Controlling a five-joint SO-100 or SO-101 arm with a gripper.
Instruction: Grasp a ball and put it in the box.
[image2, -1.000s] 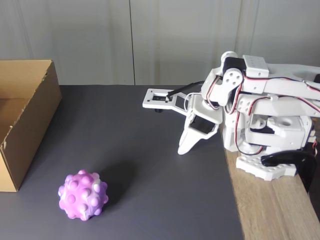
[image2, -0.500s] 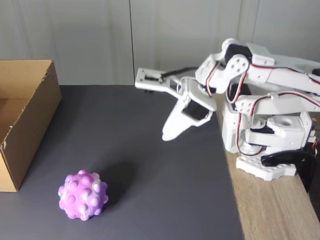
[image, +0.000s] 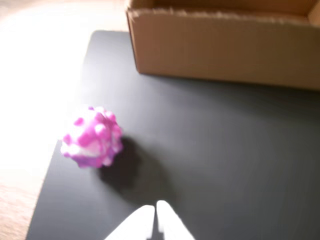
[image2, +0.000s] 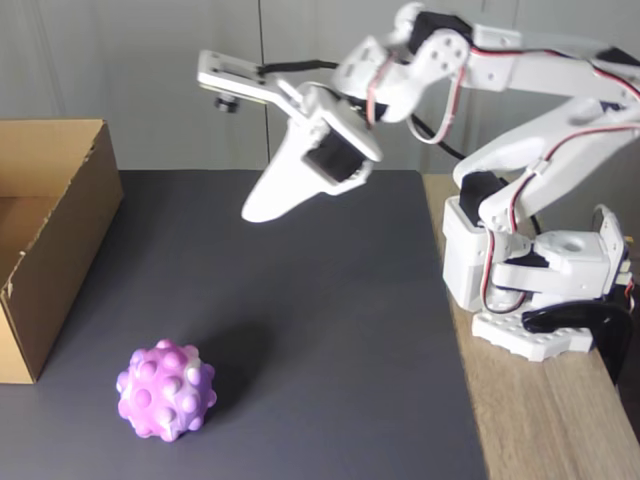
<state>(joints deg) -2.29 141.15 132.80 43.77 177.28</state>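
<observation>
In the fixed view the ball (image2: 166, 390) lay nearest the camera, low on the left of the dark mat (image2: 330, 330), resting on the mat with nothing touching it. It was purple and pink with whitish patches and rounded bumps, and it threw a soft shadow to its right. Just to its left and a little farther back stood the box (image2: 62, 235), open at the top, its brown corrugated wall apart from the ball. To the right, the arm's white base (image2: 530, 280) sat on the wooden table (image2: 560, 420), just beside the mat's edge.

Farther back and higher, the arm reached leftward over the mat, and the gripper (image2: 258, 212) hung in the air well above the surface, tips pointing down and left, well apart from the ball. Its fingers sat together, holding nothing.

In the wrist view the two white fingertips (image: 167, 222) rose from the bottom edge, pressed nearly together with a thin dark line between them. Beyond them the ball (image: 92, 137) sat on the mat (image: 215, 150) near its left edge, blurred, with bright wood past it. Farthest off, the box (image: 225, 50) ran along the top of the view, standing on the mat's far side.
</observation>
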